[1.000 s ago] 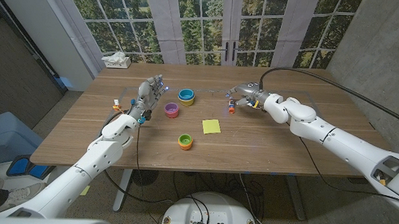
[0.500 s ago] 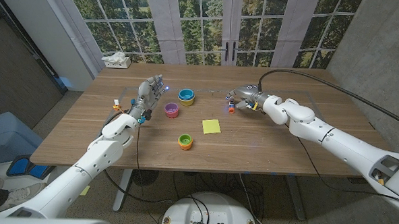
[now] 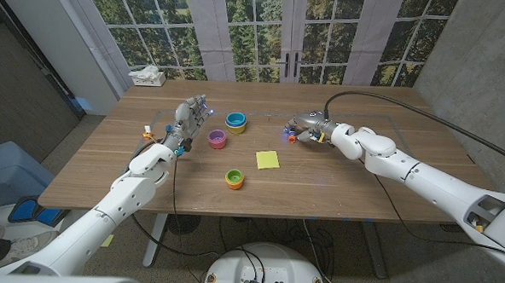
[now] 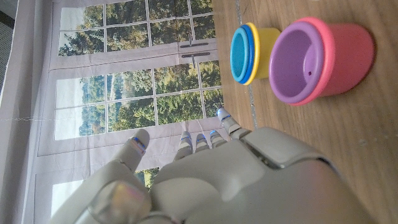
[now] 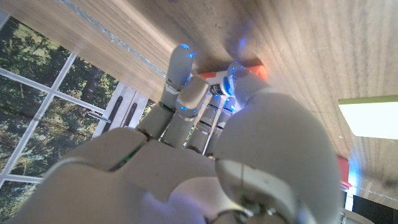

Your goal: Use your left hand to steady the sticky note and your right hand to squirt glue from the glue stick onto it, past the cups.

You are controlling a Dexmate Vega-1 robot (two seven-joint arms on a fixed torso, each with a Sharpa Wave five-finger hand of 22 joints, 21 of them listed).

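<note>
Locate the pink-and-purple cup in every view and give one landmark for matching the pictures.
Head view: the pink-and-purple cup stands left of centre, near the left hand.
Left wrist view: the cup fills the upper right, lying sideways in the turned picture.
Right wrist view: I cannot find it.
Shared landmark: the blue-and-yellow cup next to it.

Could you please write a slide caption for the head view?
Right hand closes on the glue stick; left hand waits beside the cups, sticky note untouched.

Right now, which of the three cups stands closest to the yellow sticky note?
The green-and-orange cup, alone toward the table's front edge, just left of the sticky note. The pink-and-purple cup and the blue-and-yellow cup stand farther back.
</note>
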